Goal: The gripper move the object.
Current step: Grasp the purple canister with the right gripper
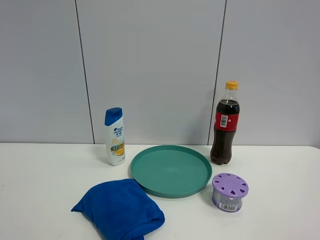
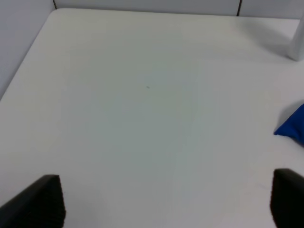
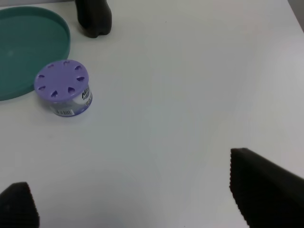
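Work has not started, I'd say: the right pincer (image 3: pixel 128 178) hangs wide open and empty, the lilac-lidded jar (image 3: pixel 64 88) standing untouched on the surface (image 3: pixel 190 71) well ahead of it, so the whole move is left.

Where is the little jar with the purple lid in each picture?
Exterior high: the jar is at the lower right, just right of the green plate and in front of the cola bottle.
Left wrist: not in it.
Right wrist: the jar stands close beside the green plate.
Shared landmark: the green plate, seen in the exterior high and right wrist views.
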Available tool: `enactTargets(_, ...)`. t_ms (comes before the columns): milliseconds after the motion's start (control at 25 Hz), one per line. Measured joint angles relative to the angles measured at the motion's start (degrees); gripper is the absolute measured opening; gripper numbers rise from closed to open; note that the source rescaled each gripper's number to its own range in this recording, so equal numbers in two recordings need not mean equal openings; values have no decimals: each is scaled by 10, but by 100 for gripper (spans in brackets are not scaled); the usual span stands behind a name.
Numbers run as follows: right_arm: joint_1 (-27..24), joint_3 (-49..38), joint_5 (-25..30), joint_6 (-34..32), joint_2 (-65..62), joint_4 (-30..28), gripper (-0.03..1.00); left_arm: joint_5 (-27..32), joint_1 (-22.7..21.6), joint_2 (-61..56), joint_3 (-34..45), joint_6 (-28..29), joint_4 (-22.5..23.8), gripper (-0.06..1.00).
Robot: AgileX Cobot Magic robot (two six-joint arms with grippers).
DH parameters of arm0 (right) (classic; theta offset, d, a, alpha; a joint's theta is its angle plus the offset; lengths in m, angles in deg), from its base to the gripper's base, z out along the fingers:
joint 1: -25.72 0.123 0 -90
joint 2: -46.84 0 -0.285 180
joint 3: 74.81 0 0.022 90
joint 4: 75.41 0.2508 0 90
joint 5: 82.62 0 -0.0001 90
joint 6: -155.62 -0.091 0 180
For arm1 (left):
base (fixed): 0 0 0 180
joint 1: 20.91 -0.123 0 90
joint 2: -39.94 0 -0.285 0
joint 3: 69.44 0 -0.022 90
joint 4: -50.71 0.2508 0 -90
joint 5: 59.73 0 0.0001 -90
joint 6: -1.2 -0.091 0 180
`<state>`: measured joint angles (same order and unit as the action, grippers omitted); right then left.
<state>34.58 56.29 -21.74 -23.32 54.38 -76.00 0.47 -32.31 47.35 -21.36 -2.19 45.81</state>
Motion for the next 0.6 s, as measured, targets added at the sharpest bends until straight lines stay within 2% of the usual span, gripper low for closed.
enactTargets(40,0,0,0,0,0,0,31,0,0,0,0,0,0,100)
enactTargets(600,0,0,0,0,0,0,31,0,0,0,0,0,0,100)
